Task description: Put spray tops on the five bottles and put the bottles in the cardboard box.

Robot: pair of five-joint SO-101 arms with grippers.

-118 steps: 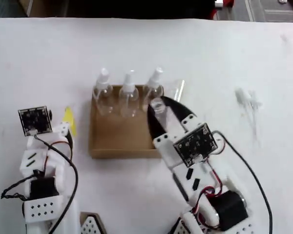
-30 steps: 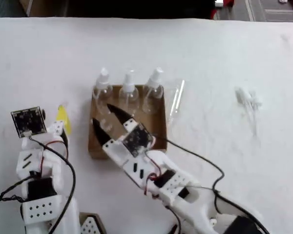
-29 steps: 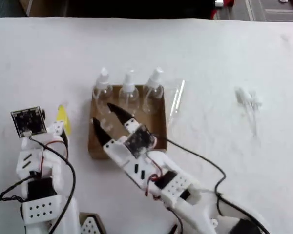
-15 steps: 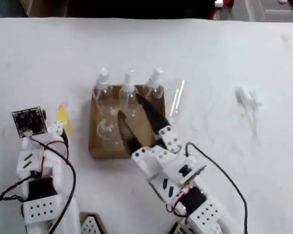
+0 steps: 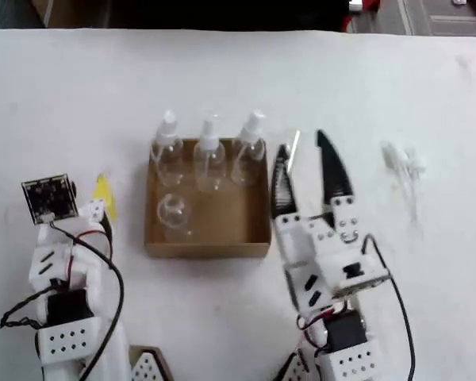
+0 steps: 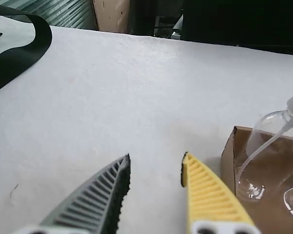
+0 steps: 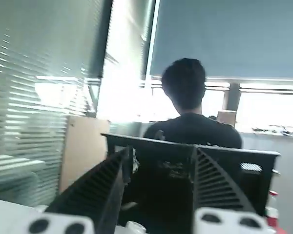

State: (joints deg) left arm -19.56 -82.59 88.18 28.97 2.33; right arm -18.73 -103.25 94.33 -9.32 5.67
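Cardboard box (image 5: 214, 244) sits mid-counter (image 5: 222, 71) and holds 4 bottles. 3 capped bottles (image 5: 209, 159) stand along its far wall, and 1 open-necked bottle (image 5: 174, 211) stands nearer the corner on the left arm's side. A clear shape that looks like a 5th bottle (image 5: 295, 140) lies just outside the box wall on the right arm's side. The right end effector (image 5: 301, 143) hovers over it, released, fingers spread wide. 2 loose spray tops lie well apart from the box, farther out on that same side. The left end effector (image 6: 156, 158) is also released, with a gap between its grey and yellow fingers, and sits low just beside the box's opposite wall.

Likely trouble:
- The lying bottle is smooth and nearly invisible, so a descending finger could nudge it and send it rolling.
- A loose top's thin tube may bend or miss a neck.
- The open-necked bottle already boxed could stay topless.

Count: 5 bottles, 5 spray tops visible (3 fitted), 1 box.
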